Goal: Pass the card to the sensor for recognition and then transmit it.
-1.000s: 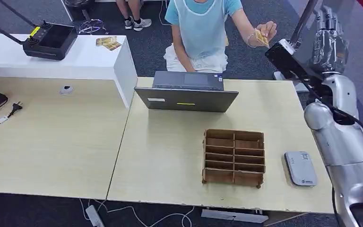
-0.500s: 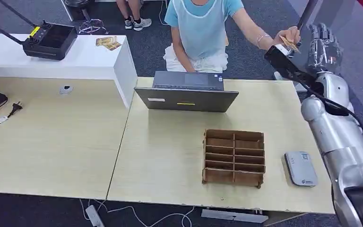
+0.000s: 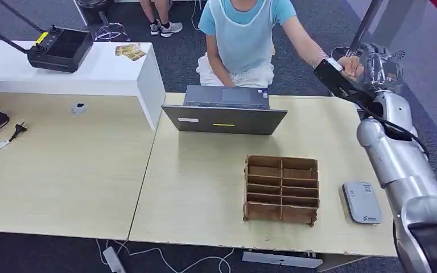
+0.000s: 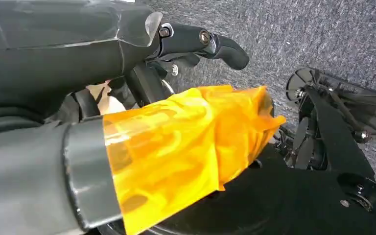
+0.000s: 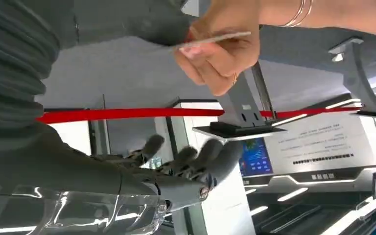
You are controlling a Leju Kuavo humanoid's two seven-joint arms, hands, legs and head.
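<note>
I see my right hand (image 3: 382, 67) raised at the far right, beyond the far edge of the counter (image 3: 205, 187). In the right wrist view its fingers (image 5: 210, 159) are spread apart and hold nothing. A person (image 3: 244, 34) in a light blue top sits on the far side of the counter and reaches an arm toward that hand. The person's hand (image 5: 220, 54) pinches the card (image 5: 210, 39) edge-on between thumb and fingers, just beside my open right hand; I cannot tell whether card and palm touch.

The sensor (image 3: 362, 202), a small grey-white flat unit, lies on the counter at the near right, well apart from the card. Left of it stands a brown compartment tray (image 3: 282, 188). A grey laptop (image 3: 225, 111) sits farther back at the centre of the counter.

My left hand (image 4: 127, 147) appears in the left wrist view, wrapped partly in orange film, above grey carpet. I cannot tell how its fingers are set.

On the white bench at the far left rests a black remote controller (image 3: 60, 48).
</note>
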